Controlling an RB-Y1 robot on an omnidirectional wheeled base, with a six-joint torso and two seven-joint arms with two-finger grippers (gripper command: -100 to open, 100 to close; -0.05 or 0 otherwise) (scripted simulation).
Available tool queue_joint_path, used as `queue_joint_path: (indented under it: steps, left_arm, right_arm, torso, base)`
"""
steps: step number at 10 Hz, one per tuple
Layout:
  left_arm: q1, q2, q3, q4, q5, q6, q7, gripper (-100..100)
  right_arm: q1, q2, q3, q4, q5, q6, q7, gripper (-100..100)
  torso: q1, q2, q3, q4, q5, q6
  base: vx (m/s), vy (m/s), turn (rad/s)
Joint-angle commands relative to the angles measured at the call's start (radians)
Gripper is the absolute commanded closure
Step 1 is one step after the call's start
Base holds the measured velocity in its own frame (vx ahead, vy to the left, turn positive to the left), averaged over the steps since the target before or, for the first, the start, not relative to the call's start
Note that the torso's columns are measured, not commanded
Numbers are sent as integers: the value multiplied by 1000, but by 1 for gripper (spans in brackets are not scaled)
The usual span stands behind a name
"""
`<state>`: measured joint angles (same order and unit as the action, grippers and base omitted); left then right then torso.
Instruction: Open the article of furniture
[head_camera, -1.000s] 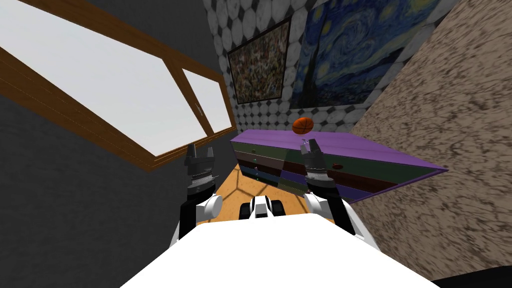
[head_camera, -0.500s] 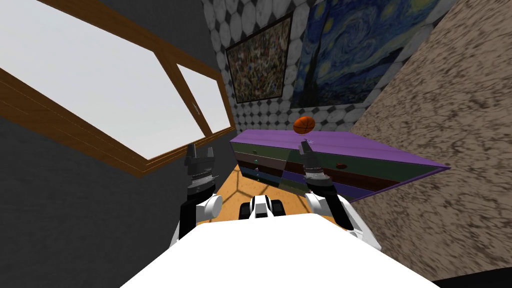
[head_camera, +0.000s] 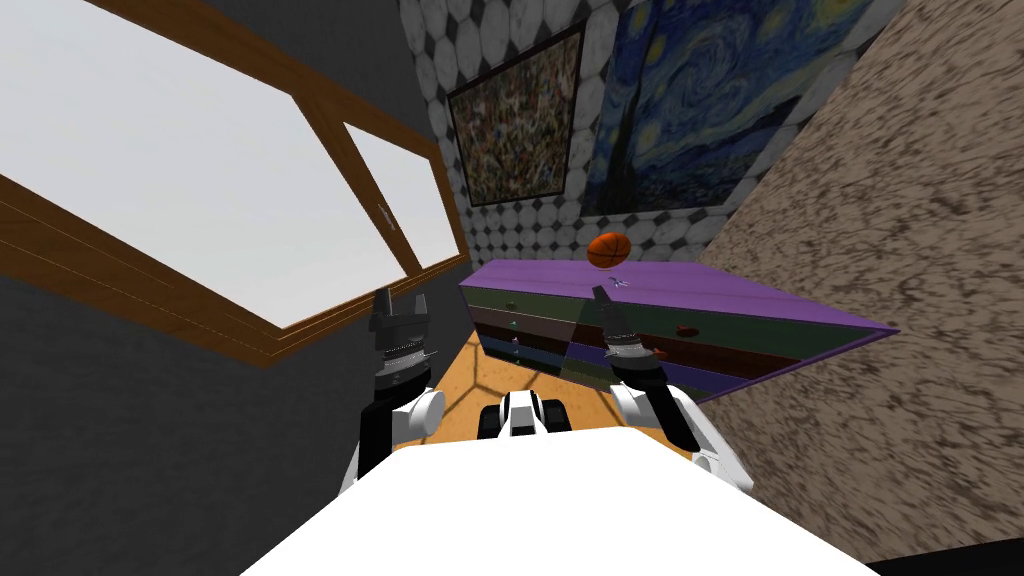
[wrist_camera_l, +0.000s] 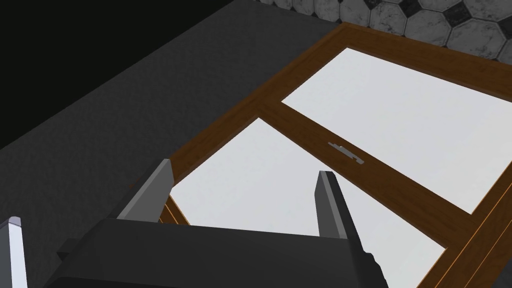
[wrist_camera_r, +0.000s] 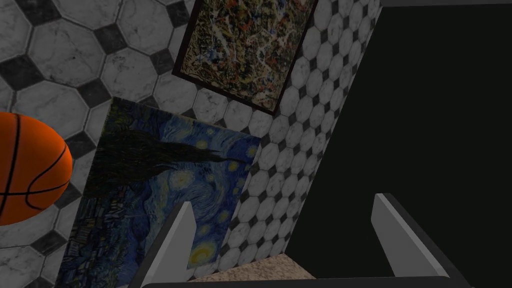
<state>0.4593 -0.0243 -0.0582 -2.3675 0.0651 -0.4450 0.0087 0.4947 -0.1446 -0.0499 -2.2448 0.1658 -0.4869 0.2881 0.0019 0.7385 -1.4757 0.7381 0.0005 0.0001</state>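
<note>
A long dresser (head_camera: 700, 300) with a purple top and green, maroon and blue drawer fronts stands ahead to the right in the head view. Small knobs (head_camera: 685, 329) show on its drawers, which all look shut. My right gripper (head_camera: 608, 292) is raised in front of the dresser's upper drawers, just below the top edge. In the right wrist view that gripper (wrist_camera_r: 282, 220) is open with nothing between its fingers. My left gripper (head_camera: 398, 303) is held up by the window, away from the dresser, and the left wrist view shows it (wrist_camera_l: 245, 200) open and empty.
An orange basketball (head_camera: 607, 250) rests on the dresser top, close above my right gripper, and shows beside it as the basketball (wrist_camera_r: 30, 167). A speckled brown wall (head_camera: 880, 300) closes the right side. A wood-framed window (head_camera: 250, 200) is at left. Orange floor (head_camera: 490, 370) lies before the dresser.
My right hand has rolled, so its fingers now show edge-on, and it has sunk a little towards the drawer fronts. The head view has shifted slightly. The left arm is still.
</note>
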Motion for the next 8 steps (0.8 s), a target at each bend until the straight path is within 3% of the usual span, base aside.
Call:
queue_joint_path:
  steps: [1,5,7,8]
  left_arm:
    - [0,0,0,0,0,0,0,0]
    - [0,0,0,0,0,0,0,0]
    - [0,0,0,0,0,0,0,0]
    - [0,0,0,0,0,0,0,0]
  right_arm:
    - [-14,-16,-4,34,17,-12,74,-100]
    - [-35,-30,-9,80,45,-26,185,-100]
    - [-35,-30,-9,80,45,-26,224,-100]
    - [-46,-37,-12,105,60,-33,263,-100]
  torso:
    - [-2,0,0,0,0,0]
    - [-2,-1,0,0,0,0]
    - [-2,0,0,0,0,0]
    - [-4,2,1,1,-1,0]
  base:
    - [58,72,-75]
    - [57,80,-68]
    - [30,54,-14]
    - [36,50,-103]
